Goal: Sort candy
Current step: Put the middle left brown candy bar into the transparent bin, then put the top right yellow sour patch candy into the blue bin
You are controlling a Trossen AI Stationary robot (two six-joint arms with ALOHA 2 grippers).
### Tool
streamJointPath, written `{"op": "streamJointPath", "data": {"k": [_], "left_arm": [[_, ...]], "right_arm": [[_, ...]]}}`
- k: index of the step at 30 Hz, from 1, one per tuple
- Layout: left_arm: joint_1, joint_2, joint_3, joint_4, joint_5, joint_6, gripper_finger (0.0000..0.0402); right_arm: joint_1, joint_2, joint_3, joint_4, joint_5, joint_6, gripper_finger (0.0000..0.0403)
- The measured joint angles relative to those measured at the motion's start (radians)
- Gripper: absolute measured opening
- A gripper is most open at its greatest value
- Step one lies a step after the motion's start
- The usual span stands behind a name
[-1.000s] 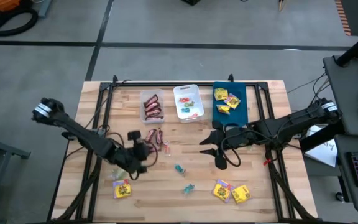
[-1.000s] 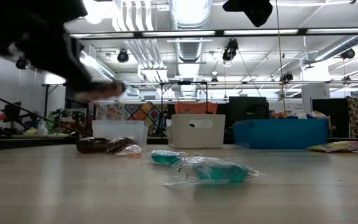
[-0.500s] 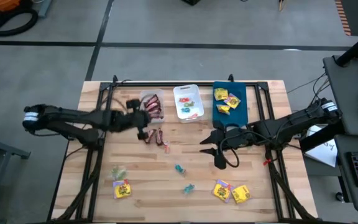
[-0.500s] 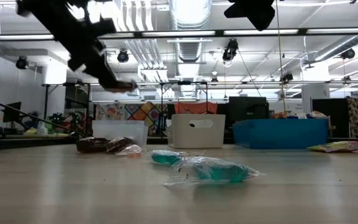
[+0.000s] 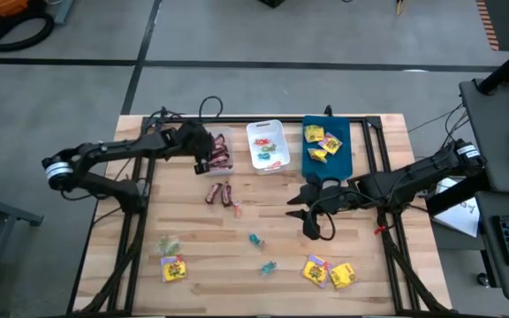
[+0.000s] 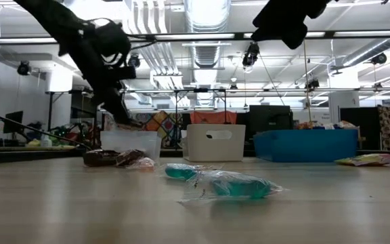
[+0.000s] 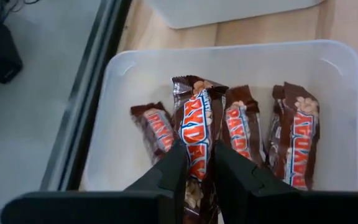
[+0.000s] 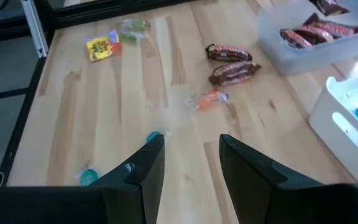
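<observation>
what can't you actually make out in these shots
- Left pincer: shut on a dark red-brown wrapped mini bar over the clear plastic tray; the fingers hide the bar's near end in the left wrist view.
- Small translucent sweets in the white rectangular tray: too small to count from the high view.
- Blue tray: its wall hides the contents in the low view.

Overhead, table-level, two wrist views

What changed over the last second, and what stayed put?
The left gripper, shut on a bar, swung from the table's near-left area away to the clear tray, and now holds the bar over the bars already inside. The right gripper stayed mid-table, empty. The loose candy on the table did not move.
</observation>
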Motion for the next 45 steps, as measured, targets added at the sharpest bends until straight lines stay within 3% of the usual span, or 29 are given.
{"op": "streamJointPath", "data": {"k": [11,24,31,39,45], "left_arm": [[0.012,0.135,0.0,0.079,0.012,0.006,0.0059],[0.012,0.129,0.0,0.086,0.011,0.006,0.0155],[0.009,0.049,0.0,0.084,0.009,-0.063,0.0177],[0.004,-0.104,0.0,0.134,-0.016,-0.249,0.0167],[-0.016,-0.181,0.0,0.215,-0.015,-0.269,0.0164]], "right_arm": [[0.0,0.0,-0.003,-0.033,0.0,0.12,0.0146],[0.0,0.0,-0.003,-0.172,-0.001,0.396,0.0146],[0.0,0.0,-0.003,-0.409,-0.009,0.666,0.0146],[-0.001,0.019,-0.003,-0.875,-0.009,1.085,0.0146],[-0.035,0.087,-0.003,-0.978,-0.008,1.11,0.0146]]}}
